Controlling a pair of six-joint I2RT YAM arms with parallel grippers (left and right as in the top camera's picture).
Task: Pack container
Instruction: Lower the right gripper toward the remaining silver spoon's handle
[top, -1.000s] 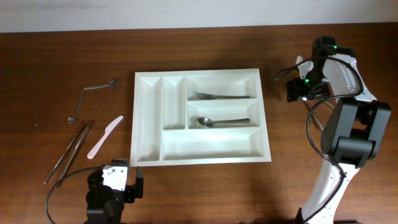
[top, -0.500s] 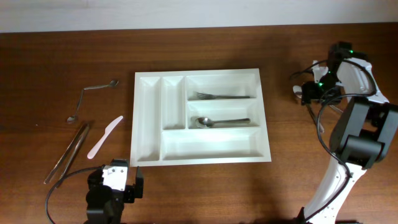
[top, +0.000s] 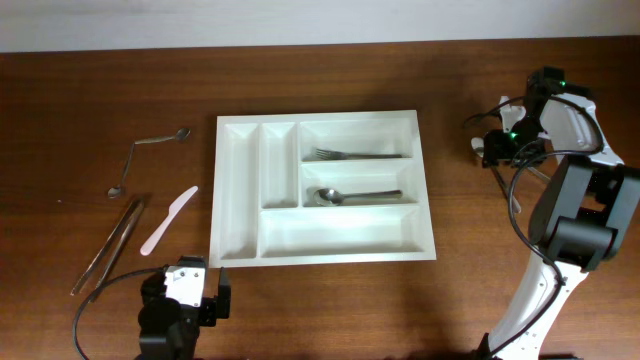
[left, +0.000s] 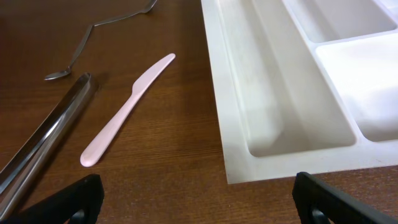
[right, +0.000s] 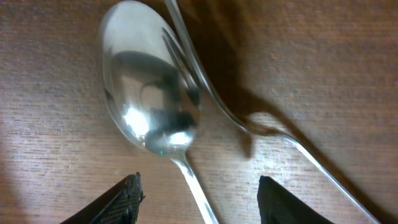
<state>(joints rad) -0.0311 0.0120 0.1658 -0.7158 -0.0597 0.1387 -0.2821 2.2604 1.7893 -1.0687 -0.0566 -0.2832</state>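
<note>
Right gripper (top: 492, 150), jaws apart, well right of container (top: 340, 232).

A: What colour is the tray (top: 238, 190)?
B: Plain white. The table (top: 330, 310) is dark reddish-brown wood with a fine grain.
A: And the cutlery to the left?
B: The knife (top: 168, 219) is pale pink. The tongs (top: 108, 245) and bent spoon (top: 160, 139) are silver.
A: Inside the tray?
B: A fork (top: 360, 154) and spoon (top: 358, 194), both silver.
A: The robot?
B: The left arm (top: 180, 300) and right arm (top: 565, 115) are black and white, and the right one shows a green light.
</note>
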